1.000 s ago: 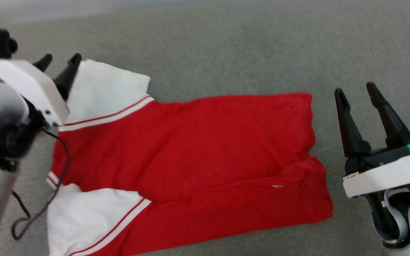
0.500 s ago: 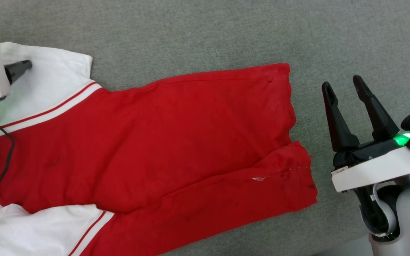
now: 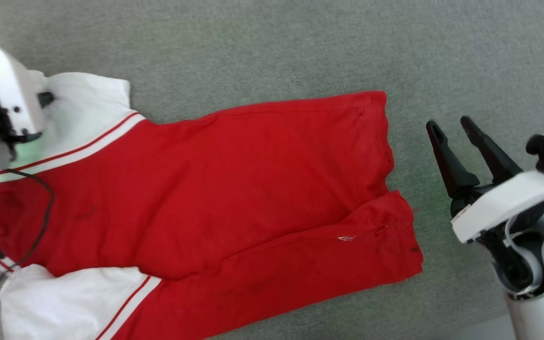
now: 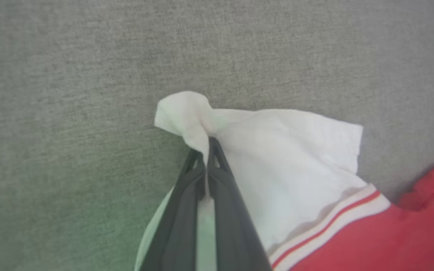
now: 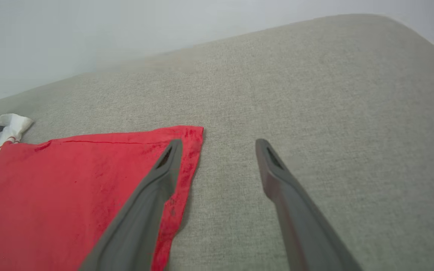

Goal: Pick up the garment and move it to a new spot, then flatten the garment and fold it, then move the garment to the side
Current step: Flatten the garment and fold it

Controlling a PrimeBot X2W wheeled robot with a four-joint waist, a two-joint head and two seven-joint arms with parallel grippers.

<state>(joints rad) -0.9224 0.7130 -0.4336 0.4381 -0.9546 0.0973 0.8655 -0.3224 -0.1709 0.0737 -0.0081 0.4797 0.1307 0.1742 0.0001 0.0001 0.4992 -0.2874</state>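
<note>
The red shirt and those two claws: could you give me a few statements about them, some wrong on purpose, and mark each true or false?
1. The left gripper is shut on a white sleeve of the garment. True.
2. The right gripper grips the garment's hem. False: it is open, holds nothing and sits beside the hem.
3. The garment lies on a grey fabric surface. True.
4. The garment is bunched into a ball. False: it lies spread out, nearly flat.
</note>
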